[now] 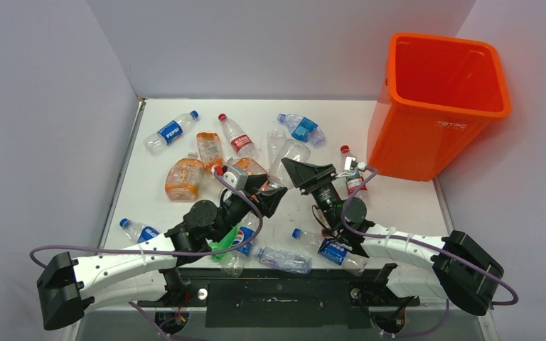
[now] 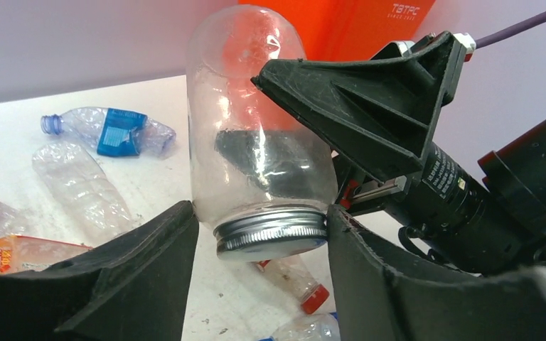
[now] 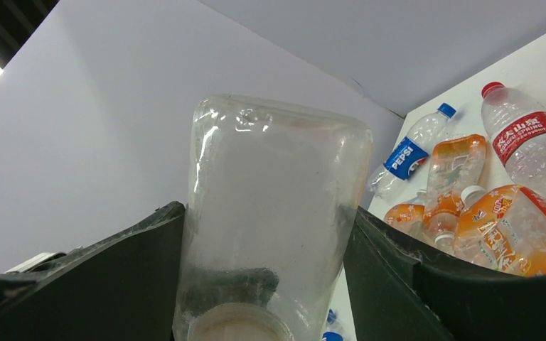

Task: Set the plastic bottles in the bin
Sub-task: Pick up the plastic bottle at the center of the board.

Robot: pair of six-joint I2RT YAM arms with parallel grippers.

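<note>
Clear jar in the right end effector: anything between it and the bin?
Nothing visible in the air between the clear jar and the bin. The right end effector holds it raised; the left end effector brackets its lid end. It must go over the rim.

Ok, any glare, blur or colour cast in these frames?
Top external: sharp and evenly lit; the tall orange plastic bin throws an orange glow on the right wall. Left wrist: the bin tints the clear silver-lidded jar orange. Right wrist: jar looks hazy up close, plastic bottles behind are sharp.
</note>
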